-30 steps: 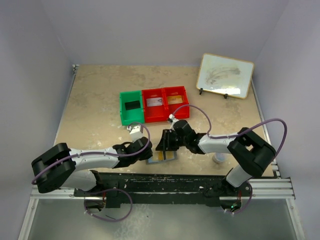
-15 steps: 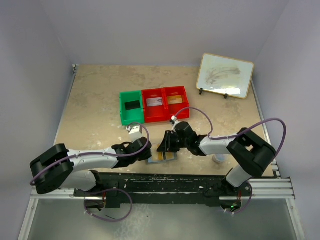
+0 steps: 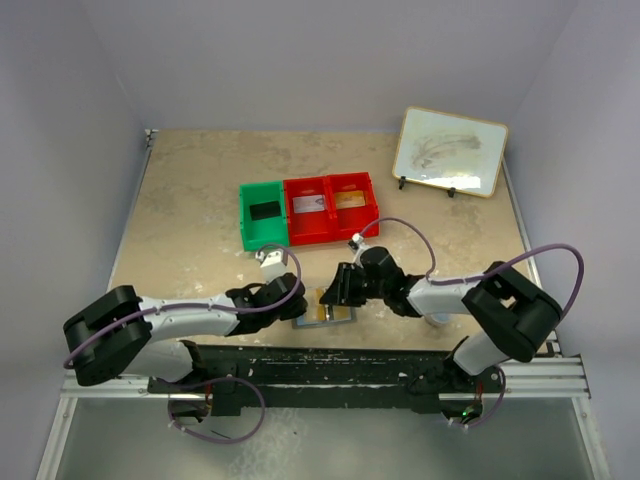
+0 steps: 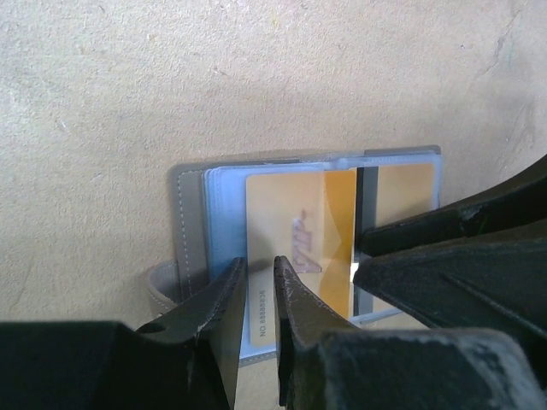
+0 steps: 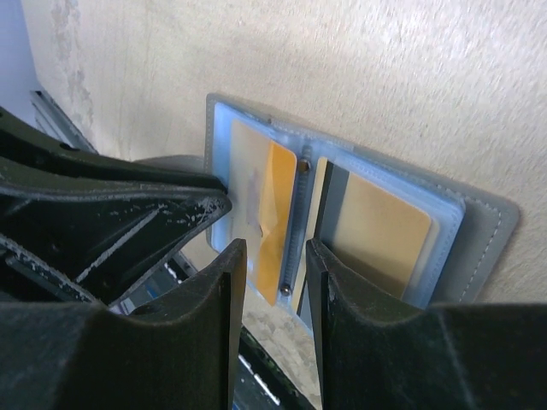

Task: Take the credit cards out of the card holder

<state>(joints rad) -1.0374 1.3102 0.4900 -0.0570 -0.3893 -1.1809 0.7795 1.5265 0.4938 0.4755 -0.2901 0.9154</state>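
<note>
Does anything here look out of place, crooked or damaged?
One thing stands out. The card holder lies open and flat on the table, one of its gold cards partly out of its clear sleeve.

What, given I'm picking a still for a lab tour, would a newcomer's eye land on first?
Probably the open card holder at the near edge of the table, gold credit cards showing in its clear sleeves, with the left gripper and right gripper meeting over it from either side. Next come the bright green bin and red bins mid-table, then the framed whiteboard propped at the far right.
</note>
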